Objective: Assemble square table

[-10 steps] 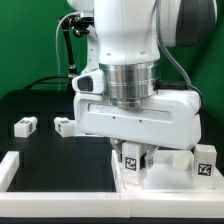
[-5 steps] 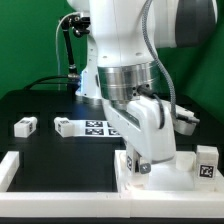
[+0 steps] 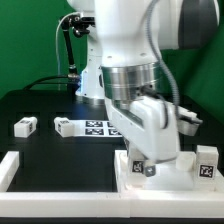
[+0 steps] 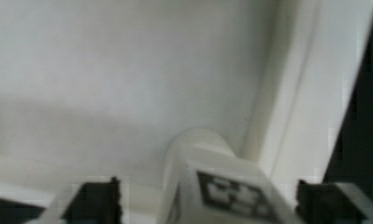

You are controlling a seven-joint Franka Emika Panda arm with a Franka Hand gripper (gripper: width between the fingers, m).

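The pincer (image 4: 215, 203) stands spread, a leg (image 4: 220, 168) between its fingers, seemingly untouched, the panel (image 4: 130, 90) beneath. Closing off-centre could knock the leg askew.

The arm (image 3: 125, 35) is wearing a glossy white shell, rounded and bulky, and it is filling about a third of the exterior view. A dark grey cap (image 3: 192, 18) is showing at one o'clock on that shell. Lower down, a silver-grey ring (image 3: 130, 82) with fine grooves is circling the wrist. A thin grey cable (image 3: 172, 88) is curving down at three o'clock of the ring. The gripper (image 3: 150, 166) is showing a white, boxy body with rounded edges. In the wrist view the fingers (image 4: 98, 200) are appearing as two dark, blurred tips.
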